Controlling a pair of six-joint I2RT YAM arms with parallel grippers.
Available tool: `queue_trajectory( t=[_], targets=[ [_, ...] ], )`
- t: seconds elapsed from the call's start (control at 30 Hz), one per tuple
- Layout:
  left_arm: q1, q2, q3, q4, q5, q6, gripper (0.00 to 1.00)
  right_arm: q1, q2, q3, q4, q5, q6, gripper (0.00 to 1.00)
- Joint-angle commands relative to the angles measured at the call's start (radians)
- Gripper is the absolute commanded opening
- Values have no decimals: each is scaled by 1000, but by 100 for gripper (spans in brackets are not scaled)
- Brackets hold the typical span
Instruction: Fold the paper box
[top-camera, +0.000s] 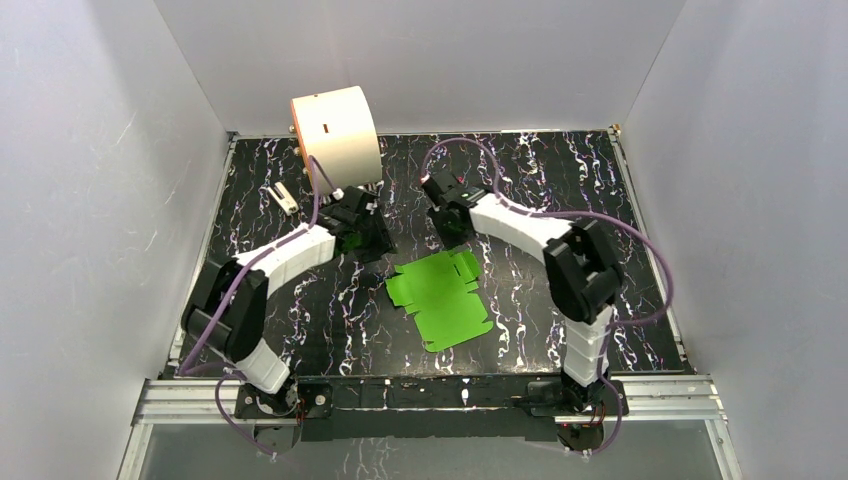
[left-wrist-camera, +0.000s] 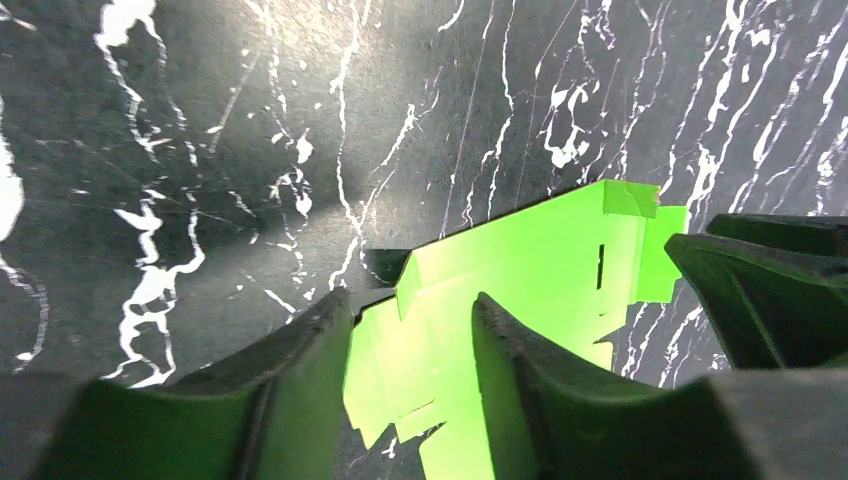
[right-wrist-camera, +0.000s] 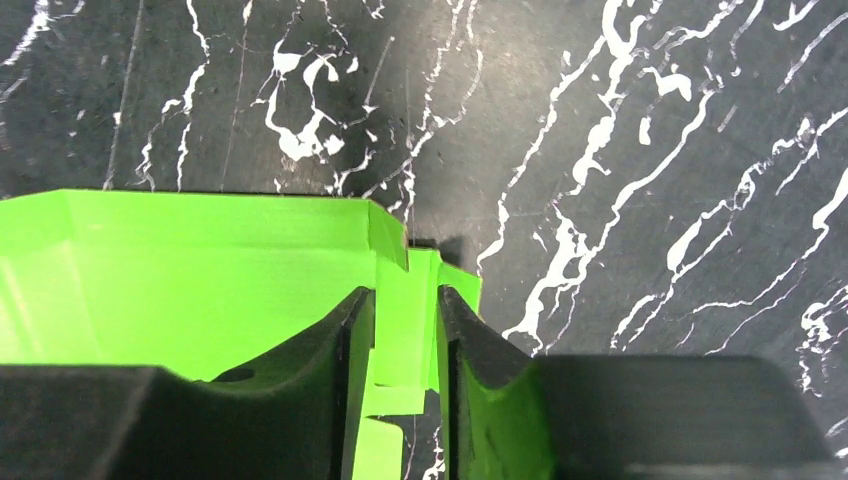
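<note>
no readable text, no labels, brands, numbers or signs anywhere

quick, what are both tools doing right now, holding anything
left tool: open, holding nothing; the paper box lies flat beneath it.
right tool: slightly open, holding nothing; one of the paper box's flaps shows in the gap.

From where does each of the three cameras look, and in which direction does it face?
Top camera: above and behind the arms, looking down on the table; both arms show.
Left wrist: behind the left gripper, looking past its fingers at the green paper box.
Right wrist: behind the right gripper, looking down at the same box.
Shared: all three views show the box.
</note>
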Motion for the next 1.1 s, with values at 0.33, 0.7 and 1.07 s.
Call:
queue_trajectory(
  t=[0.33, 0.7, 1.07],
  targets=[
    [33, -240, -177, -44, 115, 26, 59, -222, -425, -491, 467, -504, 24, 63],
    [34, -216, -288, 62, 260, -66, 62, -259, -499, -699, 655, -593, 69, 74],
    [-4, -157, -333, 185, 275, -122, 57, -321, -507, -808, 774, -651, 114, 77]
  ],
)
